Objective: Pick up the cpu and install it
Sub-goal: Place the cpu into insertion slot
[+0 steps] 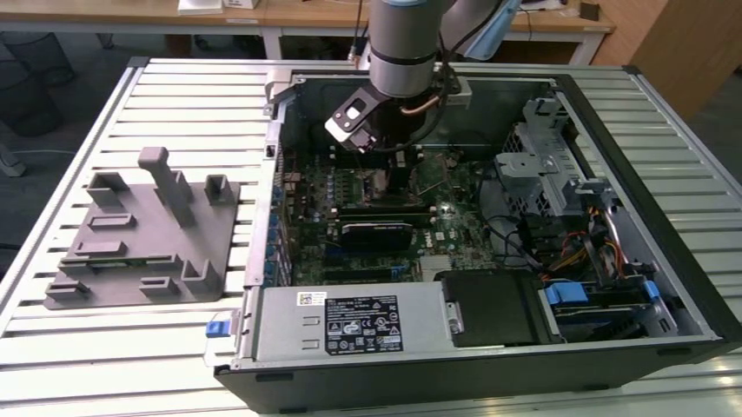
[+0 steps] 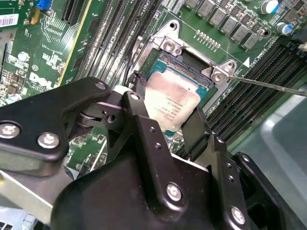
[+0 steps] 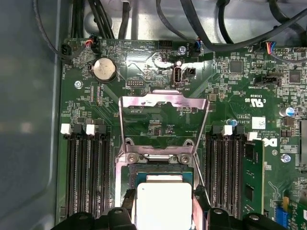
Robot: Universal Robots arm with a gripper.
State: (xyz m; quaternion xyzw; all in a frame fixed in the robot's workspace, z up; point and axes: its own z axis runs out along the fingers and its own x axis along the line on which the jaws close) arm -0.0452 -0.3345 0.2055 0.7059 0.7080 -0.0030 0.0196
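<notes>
The cpu (image 2: pixel 173 103), a small square chip with a pale silver top, sits between my gripper's (image 2: pixel 169 98) two black fingers (image 2: pixel 139 103), which are shut on its opposite edges. It is right over the open socket (image 2: pixel 192 67) on the green motherboard, slightly tilted; I cannot tell whether it rests in the socket. In the first wrist view the cpu (image 3: pixel 164 203) lies just below the raised metal load plate (image 3: pixel 163 103). In the exterior view my gripper (image 1: pixel 388 161) reaches down into the open computer case (image 1: pixel 684 287), over the motherboard's upper middle.
Memory slots (image 3: pixel 86 177) flank the socket on both sides. A thin metal lever (image 2: pixel 268 84) sticks out beside it. A grey plastic tray with upright pegs (image 1: pixel 139 234) stands on the slatted table at the exterior view's left. Drive cage and cables (image 1: pixel 557 191) fill the case's right.
</notes>
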